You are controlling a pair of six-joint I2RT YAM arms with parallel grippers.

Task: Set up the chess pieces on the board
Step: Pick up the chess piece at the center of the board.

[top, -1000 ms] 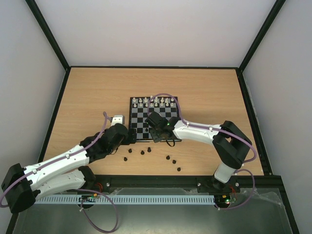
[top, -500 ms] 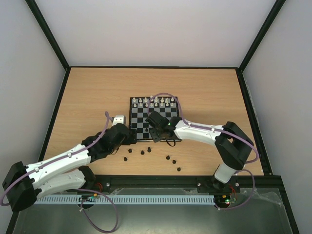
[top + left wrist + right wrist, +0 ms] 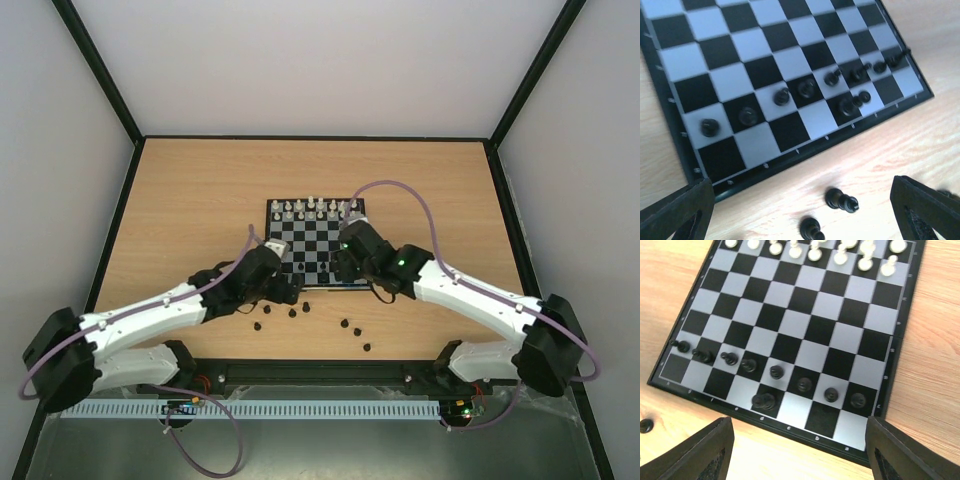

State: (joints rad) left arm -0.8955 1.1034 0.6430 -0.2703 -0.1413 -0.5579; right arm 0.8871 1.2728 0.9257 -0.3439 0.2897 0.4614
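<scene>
Along the near rows of the board (image 3: 805, 320) stand nine black chess pieces (image 3: 776, 372), with several more loose on the table (image 3: 200, 200) just off its edge. The left gripper (image 3: 801, 185) and right gripper (image 3: 799, 424) hover above, fingers spread wide and empty.

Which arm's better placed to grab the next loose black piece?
Left. The left gripper hovers open over loose black pieces beside the board; the right gripper is above the board, farther away.
</scene>
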